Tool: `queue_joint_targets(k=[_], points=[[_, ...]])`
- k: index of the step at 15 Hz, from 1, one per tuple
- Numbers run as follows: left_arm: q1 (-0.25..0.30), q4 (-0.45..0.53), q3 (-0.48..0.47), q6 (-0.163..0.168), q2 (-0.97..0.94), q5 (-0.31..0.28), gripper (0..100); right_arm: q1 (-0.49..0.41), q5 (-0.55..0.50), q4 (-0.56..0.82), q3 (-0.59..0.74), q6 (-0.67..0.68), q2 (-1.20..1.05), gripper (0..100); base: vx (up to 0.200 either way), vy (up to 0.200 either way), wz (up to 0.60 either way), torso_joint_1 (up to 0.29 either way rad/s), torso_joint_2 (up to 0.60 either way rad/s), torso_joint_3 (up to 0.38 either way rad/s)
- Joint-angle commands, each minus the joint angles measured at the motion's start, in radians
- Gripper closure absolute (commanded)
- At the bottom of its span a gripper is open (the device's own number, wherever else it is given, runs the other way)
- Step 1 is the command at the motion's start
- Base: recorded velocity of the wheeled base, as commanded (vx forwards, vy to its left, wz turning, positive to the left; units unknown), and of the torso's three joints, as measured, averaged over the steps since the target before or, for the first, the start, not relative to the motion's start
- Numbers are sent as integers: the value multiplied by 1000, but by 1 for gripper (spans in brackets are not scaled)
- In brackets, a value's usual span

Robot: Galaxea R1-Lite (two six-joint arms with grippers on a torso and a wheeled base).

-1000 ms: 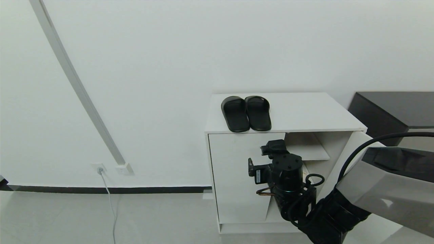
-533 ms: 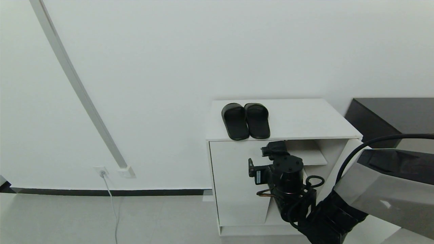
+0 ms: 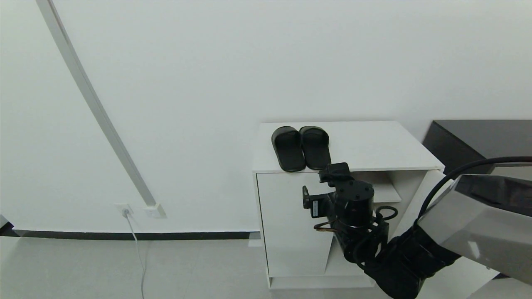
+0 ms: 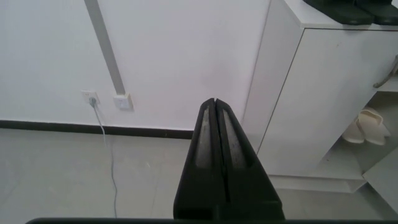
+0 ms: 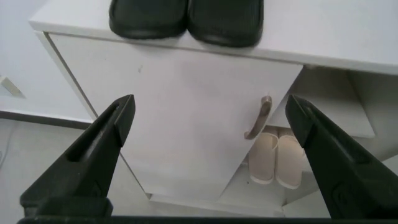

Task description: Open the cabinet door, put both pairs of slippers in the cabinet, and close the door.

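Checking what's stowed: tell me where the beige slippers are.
Right wrist view: the beige slippers sit in the open right half of the white cabinet, under its shelf, beside the door handle.

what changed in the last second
The right end effector rose, open, toward the top edge of the cabinet, near the black slippers. Those slippers stayed on top, and the pale pair stayed inside. The earlier overall shift is camera motion.
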Motion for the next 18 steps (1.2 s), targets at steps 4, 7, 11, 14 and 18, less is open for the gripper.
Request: queue_joint_targets(k=[4, 7, 11, 14, 18], points=[[0, 0, 0, 4, 1, -9, 100, -6, 2, 264, -245, 8, -88, 0, 0, 0, 0, 0, 0, 0], [0, 0, 0, -1, 1, -9, 100, -29, 31, 492, -401, 79, -96, 0, 0, 0, 0, 0, 0, 0], [0, 0, 0, -1, 1, -9, 100, -32, 108, 693, -467, 152, -132, 0, 0, 0, 0, 0, 0, 0], [0, 0, 0, -1, 1, -9, 100, -34, 109, 693, -463, 154, -122, 0, 67, 0, 0, 2, -2, 2], [0, 0, 0, 1, 1, -11, 100, -34, 109, 690, -455, 160, -103, 0, 200, 0, 0, -4, -1, 6]])
